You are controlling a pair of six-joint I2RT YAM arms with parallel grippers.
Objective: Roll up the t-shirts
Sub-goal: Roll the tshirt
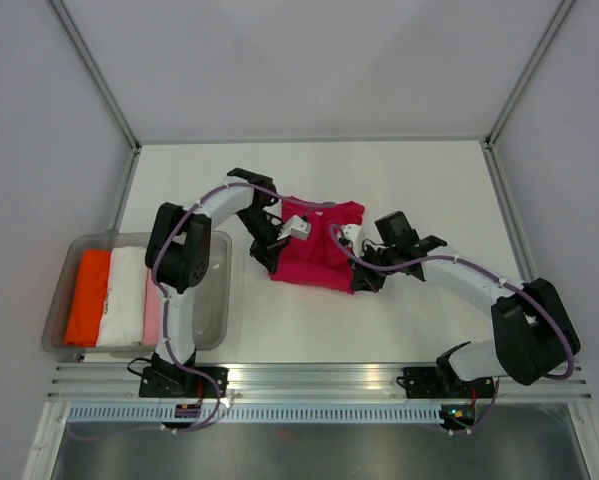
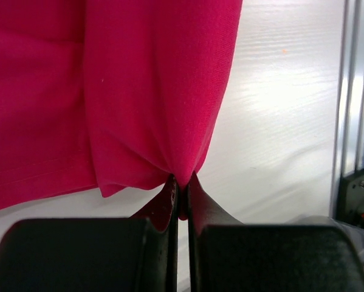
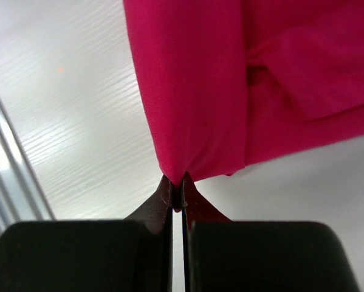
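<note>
White tabletop (image 1: 409,190) bears magenta t-shirt (image 1: 314,255), pinched by left hand (image 2: 180,185) and right hand (image 3: 182,185) (bin (image 1: 217,295) alongside).

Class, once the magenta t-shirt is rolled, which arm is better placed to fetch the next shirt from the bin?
Left. The bin with the folded shirts sits beside the left arm's base, far from the right arm. The left gripper and right gripper pinch the magenta t-shirt.

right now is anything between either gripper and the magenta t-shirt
Nothing visible does. The left gripper and the right gripper are each shut directly on a bunched edge of the magenta t-shirt, cloth pinched between their fingertips.
</note>
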